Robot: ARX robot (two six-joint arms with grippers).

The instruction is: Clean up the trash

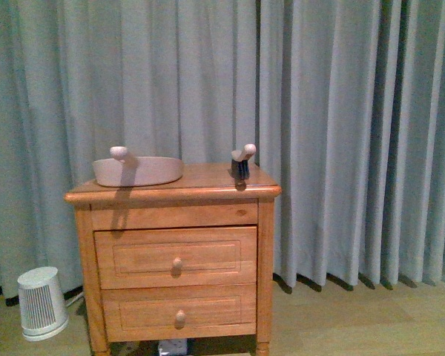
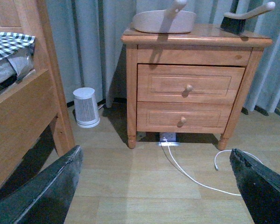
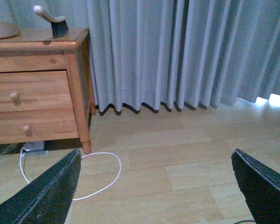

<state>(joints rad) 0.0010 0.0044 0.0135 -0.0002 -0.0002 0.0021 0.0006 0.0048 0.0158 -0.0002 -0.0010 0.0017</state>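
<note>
Both end effectors spread — dustpan, brush atop nightstand

L gripper agape; dustpan atop nightstand

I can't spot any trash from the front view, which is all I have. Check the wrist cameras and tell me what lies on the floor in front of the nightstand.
Observer: A white cable runs across the floor from the power strip under the nightstand.
Operator: Report both hands.
Observer: The left hand and the right hand are both open and empty.
Operator: Tell me what is beyond the white ribbed unit, away from the nightstand.
Observer: A wooden bed frame with checked bedding on it.
</note>
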